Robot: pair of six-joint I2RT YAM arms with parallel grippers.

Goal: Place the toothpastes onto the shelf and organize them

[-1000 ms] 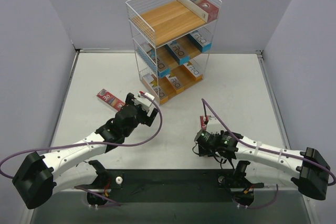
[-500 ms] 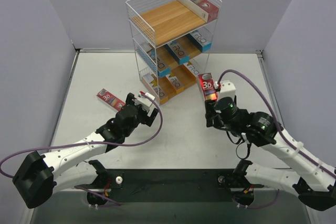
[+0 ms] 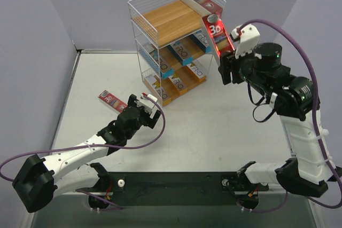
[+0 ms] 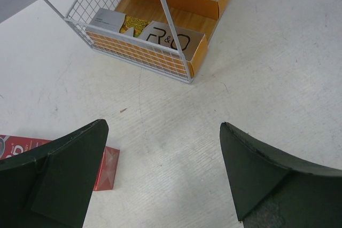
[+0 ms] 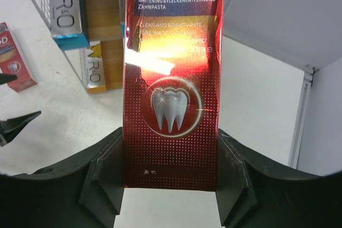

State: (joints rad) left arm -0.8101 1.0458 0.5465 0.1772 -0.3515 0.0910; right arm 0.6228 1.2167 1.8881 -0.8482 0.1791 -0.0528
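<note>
1. The right tool (image 5: 170,169) is gripping a red "3D" carton (image 3: 216,31) by its lower end, fingers pressing on both long sides, and it's holding it upright, high in the air.
2. That carton is hanging just beside the top tier of the shelf (image 3: 140,25), at its right-hand side. Can't tell if it's touching the wire.
3. The shelf is standing near the far edge of the desk (image 3: 224,126), roughly midway along it.
4. Another red carton (image 3: 202,2) is lying along the top tier's right-hand side. Teal cartons (image 3: 184,53) are sitting on the middle tier, orange cartons (image 4: 171,38) on the bottom one.
5. The left tool (image 4: 163,129) is hovering low over the desk in front of the bottom tier, fingers spread wide, gripping nothing.
6. A loose red carton (image 3: 112,100) is lying flat on the desk just left of it, toward the desk's left edge.
</note>
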